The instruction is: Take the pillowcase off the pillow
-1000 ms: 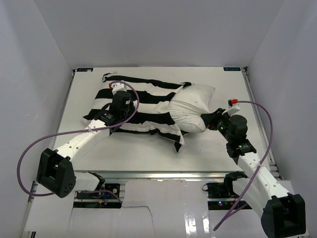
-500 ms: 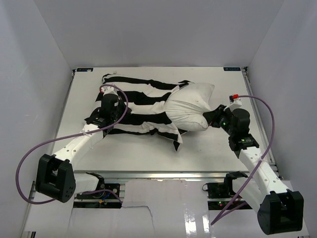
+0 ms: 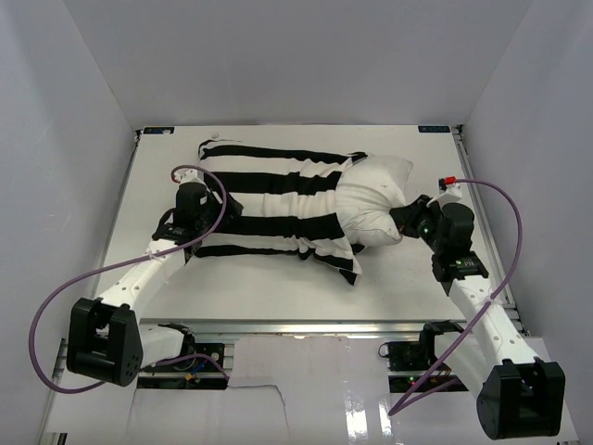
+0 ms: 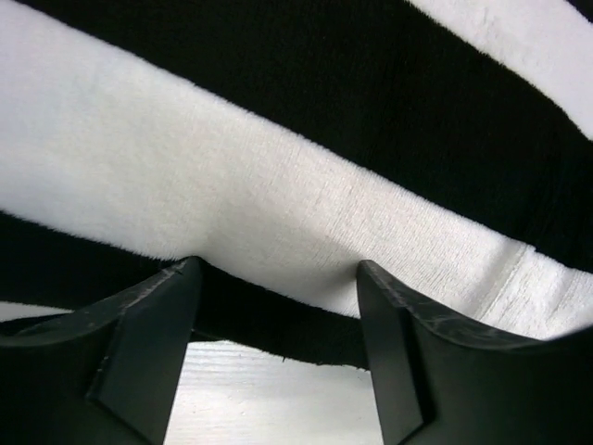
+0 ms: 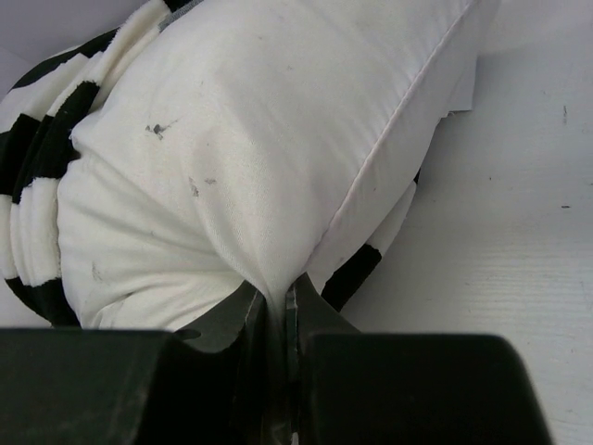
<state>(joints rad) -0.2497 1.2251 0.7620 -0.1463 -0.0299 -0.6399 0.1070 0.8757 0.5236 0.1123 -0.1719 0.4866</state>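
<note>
The black-and-white striped pillowcase (image 3: 278, 199) lies stretched flat across the table. The off-white pillow (image 3: 375, 195) sticks out of its right end, with only its left part still inside the cover. My left gripper (image 3: 211, 206) is at the pillowcase's left end. In the left wrist view the left gripper (image 4: 278, 269) stands open, and the striped pillowcase (image 4: 278, 185) has its black hem lying loose between the fingers. My right gripper (image 3: 406, 221) is at the pillow's right end. In the right wrist view the right gripper (image 5: 278, 298) is shut on a pinch of the pillow (image 5: 259, 139), with bunched pillowcase (image 5: 37, 158) behind it.
The white table (image 3: 408, 273) is boxed in by grey walls at the left, back and right. Purple cables loop from both arms, one (image 3: 56, 306) beyond the table's left edge and one (image 3: 505, 232) at the right. A metal rail (image 3: 306, 324) runs along the near edge.
The left gripper pulled the pillowcase leftward, stretching it flatter, then opened and let go. The right gripper kept its pinch and drew the pillow slightly right, and the pillowcase moved right with it.
</note>
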